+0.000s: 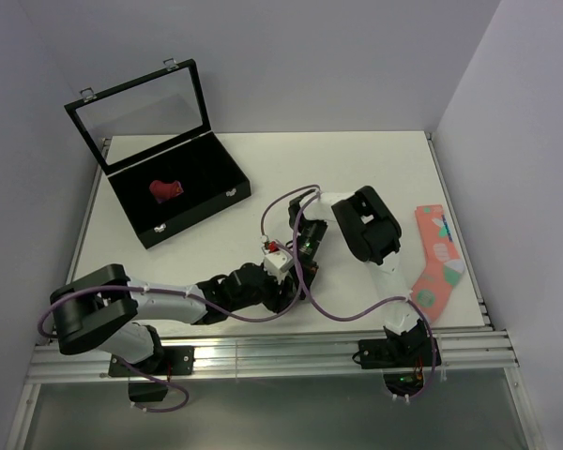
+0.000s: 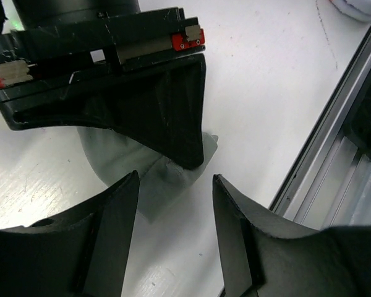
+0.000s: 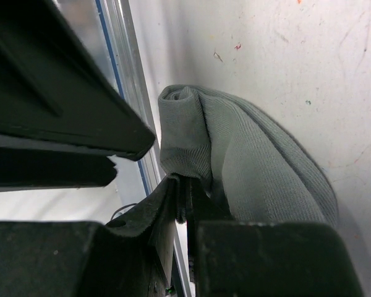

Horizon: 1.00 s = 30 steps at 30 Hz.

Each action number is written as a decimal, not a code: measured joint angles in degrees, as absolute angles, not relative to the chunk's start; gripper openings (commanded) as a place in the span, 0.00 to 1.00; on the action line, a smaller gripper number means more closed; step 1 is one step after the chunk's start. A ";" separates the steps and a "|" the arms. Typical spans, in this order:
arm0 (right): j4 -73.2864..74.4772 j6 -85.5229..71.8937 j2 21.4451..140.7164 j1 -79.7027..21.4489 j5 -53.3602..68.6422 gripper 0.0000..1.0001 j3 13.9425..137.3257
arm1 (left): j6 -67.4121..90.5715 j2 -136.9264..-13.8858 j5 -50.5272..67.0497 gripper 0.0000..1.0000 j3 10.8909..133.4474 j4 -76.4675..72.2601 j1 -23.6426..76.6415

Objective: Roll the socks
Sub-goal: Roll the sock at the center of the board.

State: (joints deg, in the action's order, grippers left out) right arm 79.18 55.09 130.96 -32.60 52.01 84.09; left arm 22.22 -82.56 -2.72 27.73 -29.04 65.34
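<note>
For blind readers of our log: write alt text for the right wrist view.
A grey sock, one end curled into a loose roll, lies on a white table, its edge pinched between the shut fingers of the right gripper at the bottom. A black arm part fills the upper left, and a metal rail runs along the table's edge.

Grey sock [image 3: 260,161] ribbed knit cloth, table [image 2: 278,74] matt wht.

Straight ahead of the left gripper [image 2: 176,179], the way is blocked by the right gripper [image 2: 193,156] and the grey sock [image 2: 157,185] held under it. To its right, passage is bounded by the aluminium rail [image 2: 334,154]; ahead-right, open table [image 2: 266,80] is offered.
</note>
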 measured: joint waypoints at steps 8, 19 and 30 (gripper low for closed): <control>79.77 54.94 131.48 -32.58 51.99 0.14 84.66 | 22.15 -86.78 -1.74 0.54 27.79 -31.20 65.34; 79.92 54.92 131.50 -32.21 51.77 0.14 84.82 | 23.68 -90.83 -0.30 0.39 27.79 -35.40 65.34; 79.94 52.42 131.02 -31.20 49.63 0.27 84.20 | 27.00 -93.95 0.64 0.00 30.79 -34.15 65.23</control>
State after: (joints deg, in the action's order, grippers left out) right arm 79.94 52.42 131.02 -31.20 49.63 84.20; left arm 27.00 -93.95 0.64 30.79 -34.15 65.23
